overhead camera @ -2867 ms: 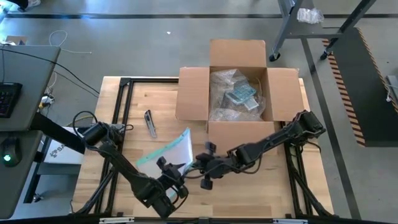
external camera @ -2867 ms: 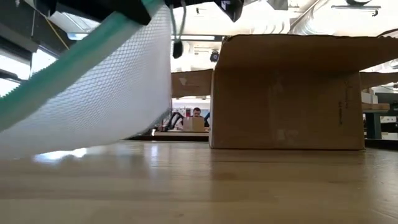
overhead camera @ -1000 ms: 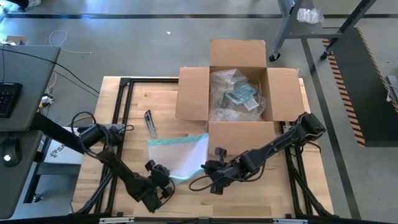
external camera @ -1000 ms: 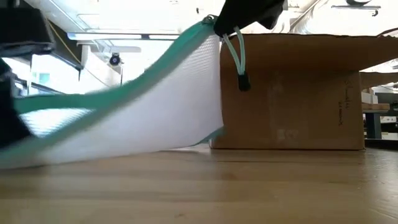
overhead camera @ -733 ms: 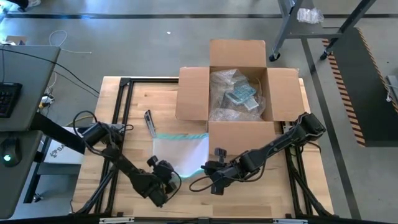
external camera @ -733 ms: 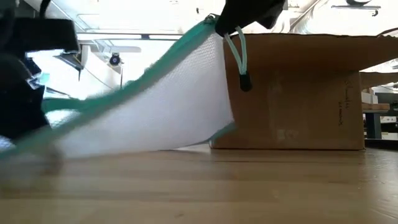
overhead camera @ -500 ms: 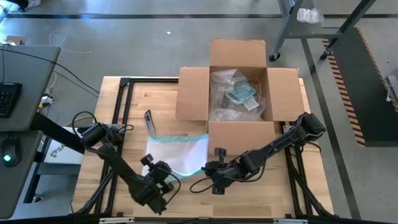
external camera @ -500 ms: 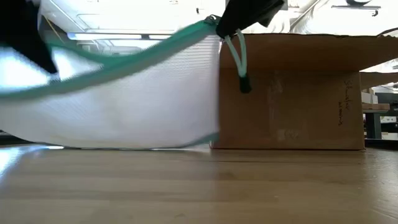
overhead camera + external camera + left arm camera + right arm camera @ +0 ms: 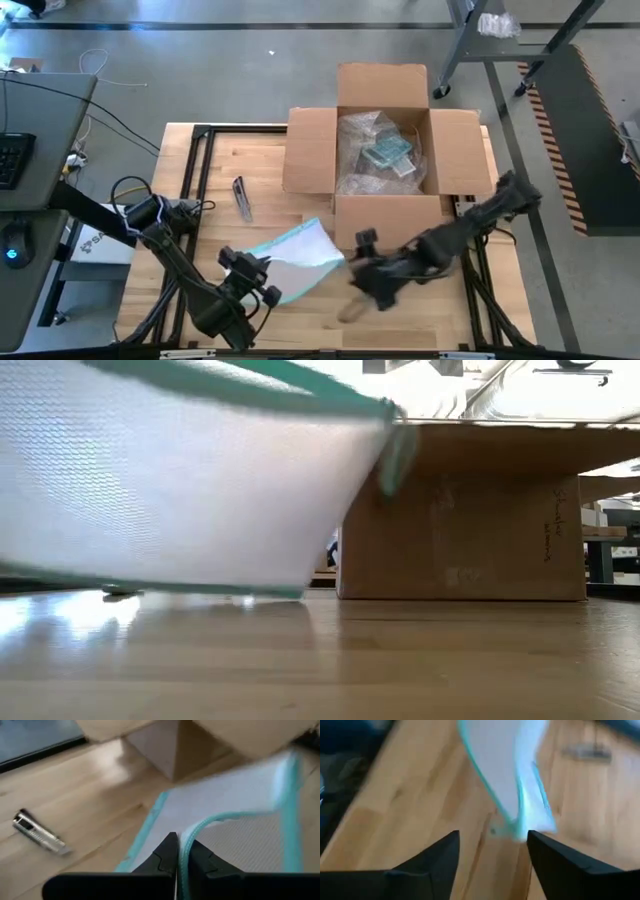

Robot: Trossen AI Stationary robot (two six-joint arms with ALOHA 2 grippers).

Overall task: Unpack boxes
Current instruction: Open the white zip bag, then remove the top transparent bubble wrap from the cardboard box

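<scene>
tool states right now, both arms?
Left tool: shut on the pouch, pinching its teal edge.
Right tool: open, holding nothing, pouch corner just ahead of it.

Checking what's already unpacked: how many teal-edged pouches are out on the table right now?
1. The pouch is near the table's front, in front of the cardboard box, its teal edge pinched by the left gripper. More may be hidden under the bubble wrap inside the box.

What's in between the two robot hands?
In the high view, the teal-edged pouch lies between the left gripper and right gripper. The left gripper pinches its edge; the right gripper is open, off it, near the cardboard box.
</scene>
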